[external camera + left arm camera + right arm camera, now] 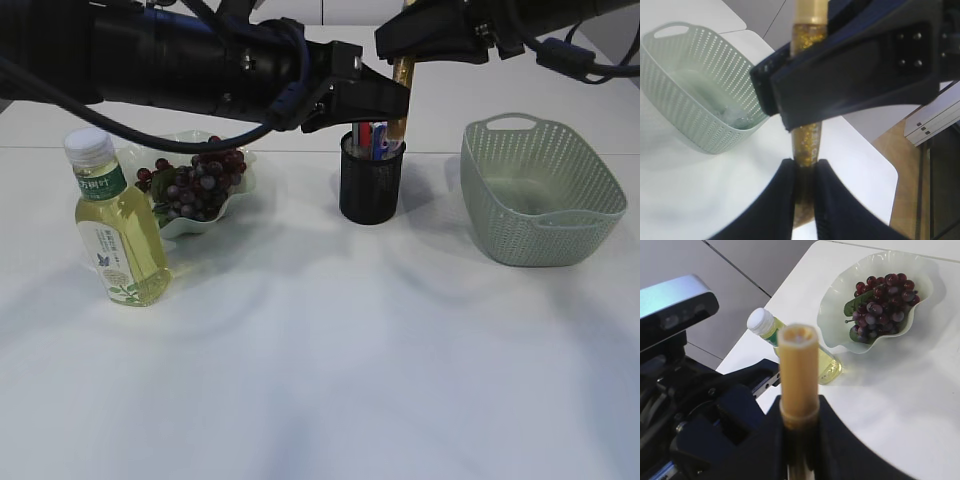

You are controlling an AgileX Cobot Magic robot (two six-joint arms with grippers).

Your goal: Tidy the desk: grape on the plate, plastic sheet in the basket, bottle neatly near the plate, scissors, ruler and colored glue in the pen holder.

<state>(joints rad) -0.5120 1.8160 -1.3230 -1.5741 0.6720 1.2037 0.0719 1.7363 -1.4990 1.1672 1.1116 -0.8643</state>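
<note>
A gold glitter glue tube (403,78) stands upright just above the black mesh pen holder (370,185), which holds red and blue items. My left gripper (392,100) reaches in from the left and is shut on the tube's lower part (807,142); its jaws (805,165) pinch it. My right gripper (405,45) reaches in from the right and is shut on the same tube (799,355), with its jaws (799,407) around it. The grapes (200,185) lie on the pale plate (240,190). The bottle (118,225) of yellow drink stands upright left of the plate.
The pale green basket (545,195) stands at the right, and a clear sheet seems to lie inside it (735,112). In the right wrist view, the plate (840,300) and bottle (765,325) show beyond the tube. The table's far edge is close behind the pen holder.
</note>
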